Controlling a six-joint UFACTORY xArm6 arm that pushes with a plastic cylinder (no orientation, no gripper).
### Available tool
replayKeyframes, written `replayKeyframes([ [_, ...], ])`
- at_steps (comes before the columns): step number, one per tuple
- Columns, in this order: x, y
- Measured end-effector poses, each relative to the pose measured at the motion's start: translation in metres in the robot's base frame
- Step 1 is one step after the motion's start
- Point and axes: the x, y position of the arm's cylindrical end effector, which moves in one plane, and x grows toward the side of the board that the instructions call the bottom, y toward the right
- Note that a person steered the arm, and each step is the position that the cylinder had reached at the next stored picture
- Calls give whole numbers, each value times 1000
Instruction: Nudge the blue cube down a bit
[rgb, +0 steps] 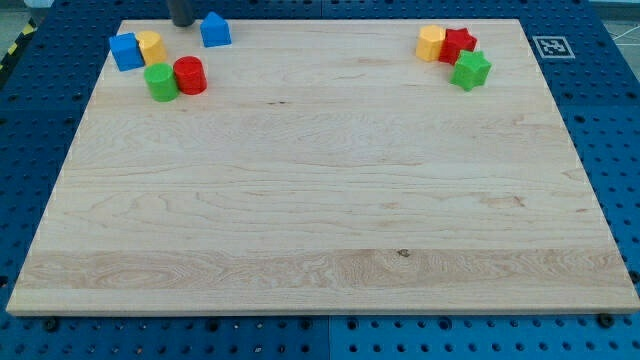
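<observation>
The blue cube sits at the view's top left corner of the wooden board, touching a yellow block on its right. My tip is at the board's top edge, to the right of and above the cube, between the yellow block and a blue house-shaped block. It touches no block. A green cylinder and a red cylinder stand just below the yellow block.
At the view's top right a yellow block, a red star-shaped block and a green star-shaped block cluster together. A marker tag lies off the board's top right corner.
</observation>
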Motion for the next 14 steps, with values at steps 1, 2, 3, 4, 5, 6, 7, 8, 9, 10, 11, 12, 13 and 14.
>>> replayKeyframes([
  [1, 26, 49],
  [2, 43, 80],
  [3, 43, 84],
  [4, 11, 54],
  [5, -1, 21],
  [6, -2, 5],
  [7, -2, -10],
  [8, -1, -30],
  [9, -2, -60],
  [10, -2, -108],
  [11, -2, -108],
  [12, 0, -110],
  [13, 4, -110],
  [14, 31, -110],
])
